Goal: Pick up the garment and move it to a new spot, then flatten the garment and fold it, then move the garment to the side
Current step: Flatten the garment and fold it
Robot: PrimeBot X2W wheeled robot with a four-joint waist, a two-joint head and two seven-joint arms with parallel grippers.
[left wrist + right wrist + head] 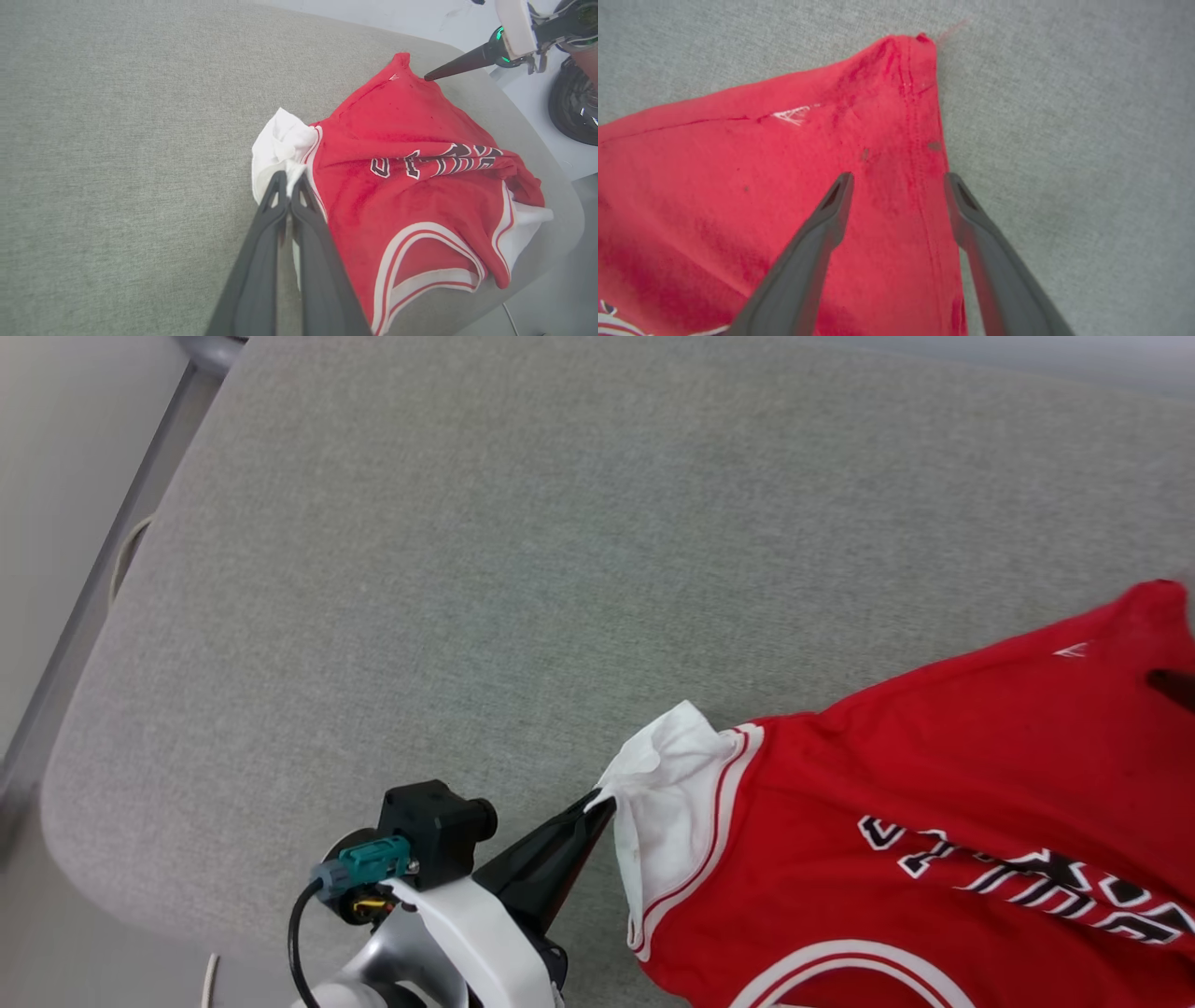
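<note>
Now: left pincer nipping the sleeve, right pincer spread wide

- The left gripper (290,179) has its fingers pressed together on the edge of the white sleeve (275,149), with cloth pinched at the tips.
- The right gripper (899,179) has its jaws spread wide at the far red corner of the garment (411,200). One finger is over the cloth, the other at the seam edge. It clamps nothing; contact can't be told.
- The garment lies rumpled on the grey padded surface (420,569), toward its right side. The lettering (434,161) faces up and the collar end is nearest the robot.
</note>
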